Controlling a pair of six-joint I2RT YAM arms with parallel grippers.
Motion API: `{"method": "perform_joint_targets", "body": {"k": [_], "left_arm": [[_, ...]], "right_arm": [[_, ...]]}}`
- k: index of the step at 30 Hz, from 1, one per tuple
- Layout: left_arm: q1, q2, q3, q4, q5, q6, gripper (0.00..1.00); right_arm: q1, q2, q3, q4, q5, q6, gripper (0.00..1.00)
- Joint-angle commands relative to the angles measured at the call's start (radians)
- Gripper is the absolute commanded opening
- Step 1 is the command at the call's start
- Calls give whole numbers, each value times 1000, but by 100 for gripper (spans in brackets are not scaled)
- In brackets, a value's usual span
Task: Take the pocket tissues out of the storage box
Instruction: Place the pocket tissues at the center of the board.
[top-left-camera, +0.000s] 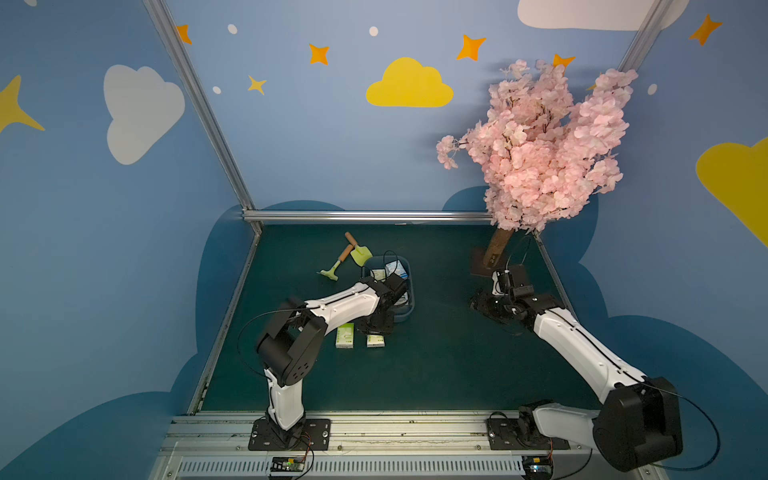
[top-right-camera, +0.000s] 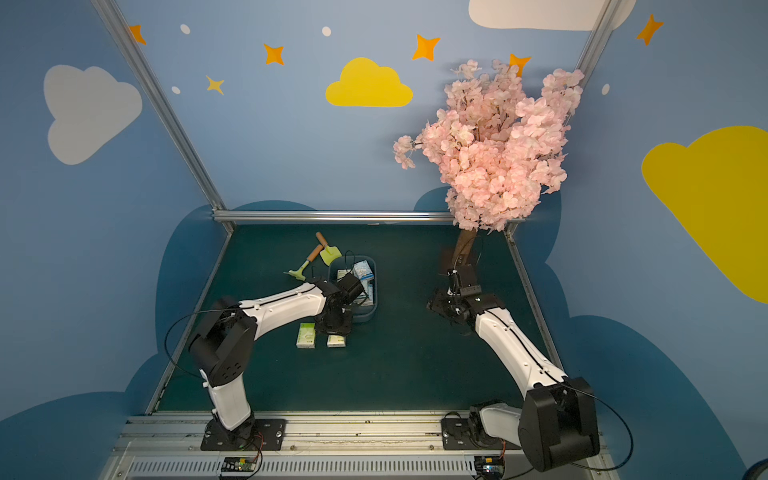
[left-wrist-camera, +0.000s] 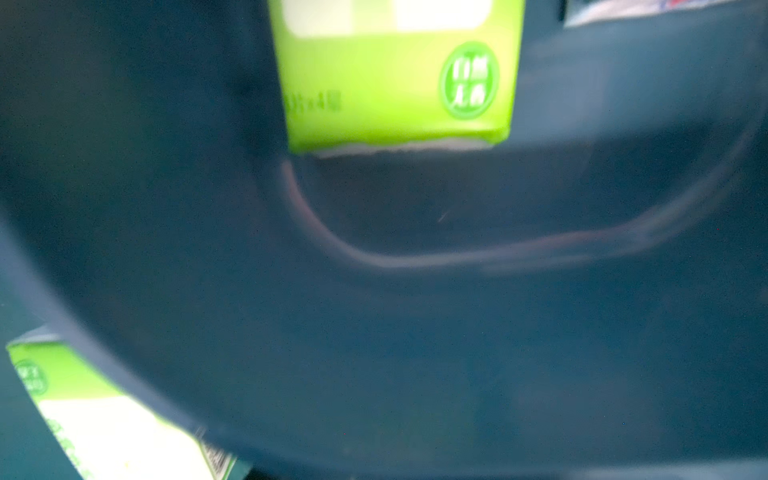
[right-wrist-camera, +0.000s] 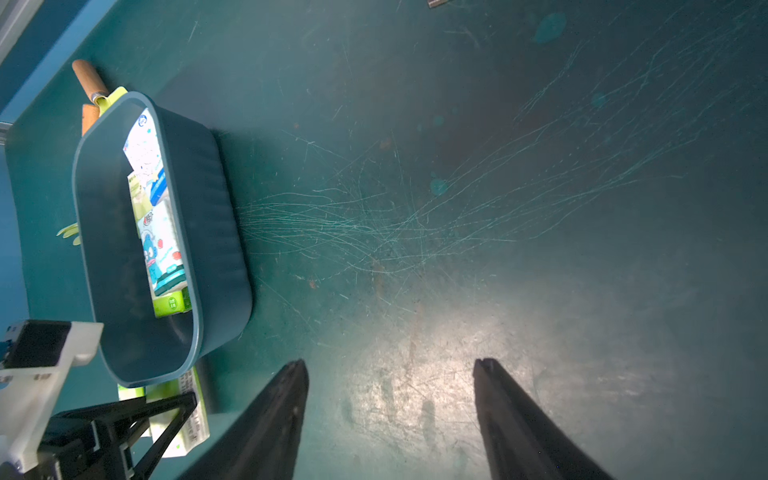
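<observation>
Storage box (top-left-camera: 406, 312) has shovel (top-left-camera: 360, 254) beside, left arm (top-left-camera: 345, 301) overhanging.

storage box (right-wrist-camera: 208, 216) holds pocket tissues (right-wrist-camera: 160, 249) (two green packets (top-left-camera: 345, 336) outside)

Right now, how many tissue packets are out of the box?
2. One packet lies on the mat by the box's near end; the other beside it, partly under the left gripper. More could hide there.

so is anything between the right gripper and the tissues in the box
No object: bare table lies between the open right gripper and the storage box. Only the box's own side wall screens the pocket tissues. The left gripper hangs by its near end.
</observation>
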Motion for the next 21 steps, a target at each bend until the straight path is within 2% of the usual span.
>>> {"method": "perform_joint_targets", "body": {"k": [1,7,21], "left_arm": [[0,20,16,-14,-11,19,49],[1,44,24,-17,-2,26,52],[5,1,54,-51,7,37,69]], "right_arm": [[1,-21,11,-24,24,-11,69],[-1,-20,11,-25,27,-16,69],[-3,-33,24,-35,59,-27,73]]}}
